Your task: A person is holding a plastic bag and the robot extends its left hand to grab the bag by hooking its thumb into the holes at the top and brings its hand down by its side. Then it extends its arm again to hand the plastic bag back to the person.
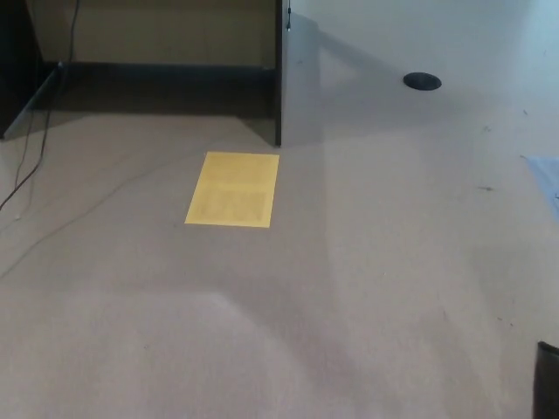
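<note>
Neither a plastic bag nor a person shows in the head view. My left hand is out of the picture. A narrow black sliver (548, 381) at the bottom right corner looks like part of my right hand or arm; too little of it shows to tell its state. The view looks down on a beige carpeted floor (349, 288).
A yellow sheet (233, 189) lies flat on the floor left of centre. A dark partition edge (279, 78) stands upright behind it, with a dark baseboard (157, 74) to its left. A cable (35, 157) trails at far left. A round black disc (422, 81) sits at back right. A pale blue patch (547, 179) touches the right edge.
</note>
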`<state>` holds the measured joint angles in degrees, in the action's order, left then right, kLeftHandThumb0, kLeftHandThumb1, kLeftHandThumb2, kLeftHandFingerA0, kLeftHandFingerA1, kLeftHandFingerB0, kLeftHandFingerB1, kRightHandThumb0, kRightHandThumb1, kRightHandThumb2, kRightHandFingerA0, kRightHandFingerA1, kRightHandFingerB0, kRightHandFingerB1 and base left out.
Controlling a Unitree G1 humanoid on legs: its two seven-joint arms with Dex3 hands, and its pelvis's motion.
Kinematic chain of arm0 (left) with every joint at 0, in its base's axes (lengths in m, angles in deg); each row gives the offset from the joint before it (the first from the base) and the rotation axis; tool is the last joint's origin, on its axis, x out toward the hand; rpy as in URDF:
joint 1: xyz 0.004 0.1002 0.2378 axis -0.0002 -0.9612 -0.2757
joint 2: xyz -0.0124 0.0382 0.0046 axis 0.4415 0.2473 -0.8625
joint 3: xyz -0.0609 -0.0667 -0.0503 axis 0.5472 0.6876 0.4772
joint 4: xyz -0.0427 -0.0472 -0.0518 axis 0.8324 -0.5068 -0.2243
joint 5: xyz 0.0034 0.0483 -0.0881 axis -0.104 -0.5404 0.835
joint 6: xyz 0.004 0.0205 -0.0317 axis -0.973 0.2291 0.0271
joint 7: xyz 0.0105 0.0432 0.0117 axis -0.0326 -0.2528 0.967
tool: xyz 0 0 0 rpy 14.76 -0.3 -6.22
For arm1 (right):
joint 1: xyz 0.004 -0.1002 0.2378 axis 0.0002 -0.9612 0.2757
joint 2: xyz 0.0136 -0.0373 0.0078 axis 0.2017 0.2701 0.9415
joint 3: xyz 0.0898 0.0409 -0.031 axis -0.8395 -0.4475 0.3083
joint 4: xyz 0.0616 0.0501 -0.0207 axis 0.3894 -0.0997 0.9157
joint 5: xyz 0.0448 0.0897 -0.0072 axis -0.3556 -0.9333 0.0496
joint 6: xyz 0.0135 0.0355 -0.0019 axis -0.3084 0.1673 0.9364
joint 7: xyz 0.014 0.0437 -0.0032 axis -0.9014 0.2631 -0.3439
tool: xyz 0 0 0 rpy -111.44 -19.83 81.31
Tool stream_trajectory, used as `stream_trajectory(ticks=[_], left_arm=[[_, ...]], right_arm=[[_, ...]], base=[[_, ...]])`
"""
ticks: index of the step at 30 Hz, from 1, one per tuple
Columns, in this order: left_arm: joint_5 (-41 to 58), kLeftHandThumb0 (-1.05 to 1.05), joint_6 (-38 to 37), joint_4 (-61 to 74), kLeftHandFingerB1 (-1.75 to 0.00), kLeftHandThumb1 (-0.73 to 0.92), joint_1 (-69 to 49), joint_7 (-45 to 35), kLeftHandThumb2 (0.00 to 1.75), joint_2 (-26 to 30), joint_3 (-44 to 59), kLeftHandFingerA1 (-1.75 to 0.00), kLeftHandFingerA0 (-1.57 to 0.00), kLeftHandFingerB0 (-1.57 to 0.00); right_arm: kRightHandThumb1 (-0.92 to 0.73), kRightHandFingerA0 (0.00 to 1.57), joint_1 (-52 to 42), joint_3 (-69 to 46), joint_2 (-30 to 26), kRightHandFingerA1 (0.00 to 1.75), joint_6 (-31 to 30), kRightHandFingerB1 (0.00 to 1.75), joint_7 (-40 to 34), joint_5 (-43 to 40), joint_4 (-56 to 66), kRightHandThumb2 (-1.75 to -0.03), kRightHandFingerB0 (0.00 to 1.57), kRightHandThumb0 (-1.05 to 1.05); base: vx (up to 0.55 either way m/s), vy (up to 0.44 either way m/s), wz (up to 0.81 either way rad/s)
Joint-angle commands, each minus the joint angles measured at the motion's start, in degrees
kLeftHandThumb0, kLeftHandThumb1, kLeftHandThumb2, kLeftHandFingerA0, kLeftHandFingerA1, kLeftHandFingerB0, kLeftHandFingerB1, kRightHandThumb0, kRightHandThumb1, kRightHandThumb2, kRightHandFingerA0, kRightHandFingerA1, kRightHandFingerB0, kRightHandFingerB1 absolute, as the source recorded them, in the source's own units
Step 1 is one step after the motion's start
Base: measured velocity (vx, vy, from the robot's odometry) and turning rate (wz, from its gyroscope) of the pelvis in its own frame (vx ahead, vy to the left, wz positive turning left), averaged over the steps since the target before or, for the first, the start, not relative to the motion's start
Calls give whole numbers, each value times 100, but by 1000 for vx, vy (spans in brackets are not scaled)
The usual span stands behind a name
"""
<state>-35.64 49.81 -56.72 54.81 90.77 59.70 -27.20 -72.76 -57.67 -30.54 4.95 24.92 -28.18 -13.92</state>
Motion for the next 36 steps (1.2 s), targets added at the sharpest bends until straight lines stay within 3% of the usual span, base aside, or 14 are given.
stream_trajectory(ticks=[1, 11, 13, 14, 17, 18, 21, 22, 23, 25, 26, 34, 35, 36], left_arm=[[-346, -53, -1728, -255, -35, 39, 66, 691, 65, 399, -81, -42, -29, -12], [-560, -32, -2034, -615, -44, 28, 6, 1033, 81, 414, -297, -55, -25, -1], [-568, -49, -2142, -658, -29, 45, -33, 1101, 54, 380, -326, -36, -38, -15], [-547, -56, -2345, -534, -34, 40, -59, 1254, 65, 311, -294, -39, -19, -10], [-589, -59, -2693, -218, -35, 40, -4, 1578, 67, 274, -208, -37, -15, -7], [-685, -32, -2770, 160, -49, 24, 15, 1790, 83, 290, -131, -48, 0, 0], [-598, -30, -3050, 1359, -49, 23, -22, 1790, 82, 301, 193, -48, 0, 0], [-681, -31, -2958, 1797, -49, 24, -41, 1833, 83, 304, 284, -48, 0, 0], [-599, -52, -2868, 2154, -28, 42, -80, 1754, 53, 252, 372, -32, -18, -15], [-462, -54, -2552, 3137, -28, 44, -155, 1561, 53, 142, 566, -32, -18, -15], [-459, -30, -2345, 3863, -48, 26, -103, 1422, 84, 143, 653, -49, 0, 0], [-444, -31, -1464, 5912, -49, 22, 753, 901, 82, -121, 562, -50, 0, 0], [-473, -59, -1328, 6078, -29, 39, 843, 844, 68, -148, 543, -38, -9, -5], [-571, -52, -1091, 6361, -34, 34, 1038, 788, 76, -219, 518, -45, -9, 0]], right_arm=[[-65, 67, 180, 171, -406, 46, 804, 41, -112, 251, -376, -61, 62, -32], [-68, 69, 18, 130, -416, 46, 1103, 41, -226, 143, -634, -60, 58, -29], [-68, 65, -28, 111, -446, 45, 1148, 40, -211, 122, -658, -61, 56, -31], [-68, 65, -43, 83, -445, 45, 1157, 39, -235, 95, -651, -61, 54, -30], [-68, 66, -19, 38, -437, 46, 1194, 39, -236, 56, -672, -61, 53, -29], [-68, 65, -38, 32, -430, 46, 1206, 38, -240, 54, -669, -60, 51, -27], [-68, 67, -179, 35, -430, 48, 1401, 39, -274, 76, -690, -60, 52, -27], [-68, 67, -173, 60, -439, 47, 1382, 39, -289, 108, -688, -60, 52, -29], [-67, 66, -169, 62, -436, 46, 1363, 38, -281, 109, -675, -60, 51, -29], [-67, 66, -146, 53, -434, 46, 1323, 38, -235, 91, -658, -60, 51, -30], [-67, 65, -127, 40, -428, 45, 1315, 39, -208, 74, -675, -60, 52, -30], [-66, 66, -82, 9, -394, 47, 1269, 40, -214, 42, -691, -60, 54, -28], [-67, 67, -87, 16, -396, 47, 1269, 40, -224, 50, -696, -60, 55, -28], [-67, 67, -95, 41, -408, 47, 1256, 40, -229, 79, -679, -60, 54, -30]], base=[[0, 0, 0], [0, 0, 0], [0, 0, 0], [0, 0, 0], [0, 0, 0], [0, 0, 0], [-3, -3, 2], [0, 0, 0], [0, 0, 0], [0, 0, 0], [0, 0, 0], [0, 0, 0], [0, 0, 0], [0, 0, 0]])
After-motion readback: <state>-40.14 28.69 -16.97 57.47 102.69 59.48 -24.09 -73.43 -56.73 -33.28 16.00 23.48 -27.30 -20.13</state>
